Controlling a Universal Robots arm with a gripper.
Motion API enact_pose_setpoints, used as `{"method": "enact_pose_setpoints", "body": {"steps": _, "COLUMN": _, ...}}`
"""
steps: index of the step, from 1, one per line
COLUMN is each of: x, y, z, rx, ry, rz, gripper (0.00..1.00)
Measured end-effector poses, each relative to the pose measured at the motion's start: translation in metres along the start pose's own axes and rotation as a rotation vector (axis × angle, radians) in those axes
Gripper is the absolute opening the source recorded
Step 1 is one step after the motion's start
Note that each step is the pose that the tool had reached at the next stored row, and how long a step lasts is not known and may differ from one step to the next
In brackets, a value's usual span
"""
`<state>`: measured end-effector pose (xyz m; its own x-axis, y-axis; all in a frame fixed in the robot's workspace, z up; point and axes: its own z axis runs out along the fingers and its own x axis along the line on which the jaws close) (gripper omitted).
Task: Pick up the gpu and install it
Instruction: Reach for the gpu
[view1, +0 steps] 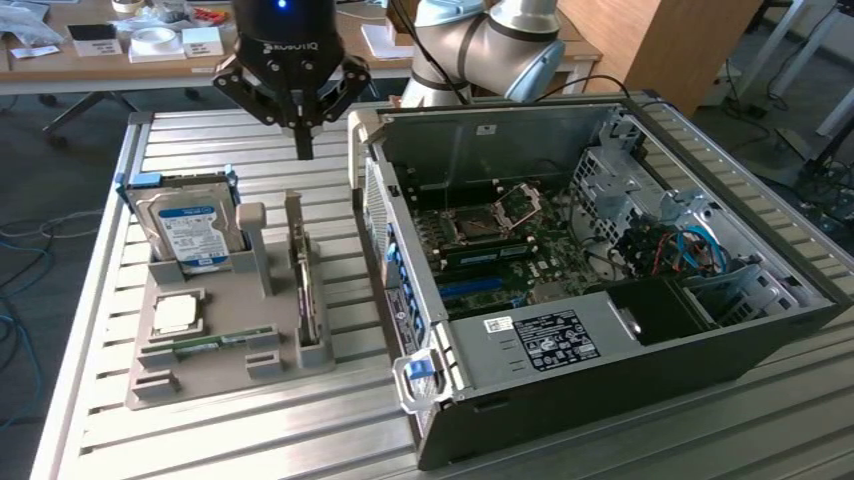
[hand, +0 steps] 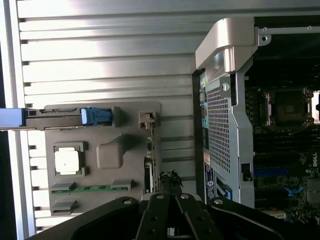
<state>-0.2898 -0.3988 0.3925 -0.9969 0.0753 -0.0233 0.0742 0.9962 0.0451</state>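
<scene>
The end effector (view1: 304, 138) is hovering closed and empty; below it the gpu (view1: 306, 285) is standing edgewise in its holder (view1: 220, 300), ready for grasping.

- the claw (view1: 304, 148) hangs over the slatted counter (view1: 94, 420), fingers pressed together, holding nothing, near the far end of the gray holder (view1: 227, 300).
- the gpu (view1: 310, 290) stands on edge in the holder's slot nearest the open computer case (view1: 601, 390) on the exterior view's right.
- a hard drive (view1: 187, 230) stands upright at the holder's other side; a ram stick (view1: 214, 342) stands on its long edge in it.
</scene>
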Motion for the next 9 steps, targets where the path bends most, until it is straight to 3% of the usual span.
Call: {"method": "enact_pose_setpoints", "body": {"steps": 9, "x": 0.0019, "y": -0.0001, "z": 0.0, "rx": 0.0, "ry": 0.0, "rz": 0.0, "gripper": 0.11}}
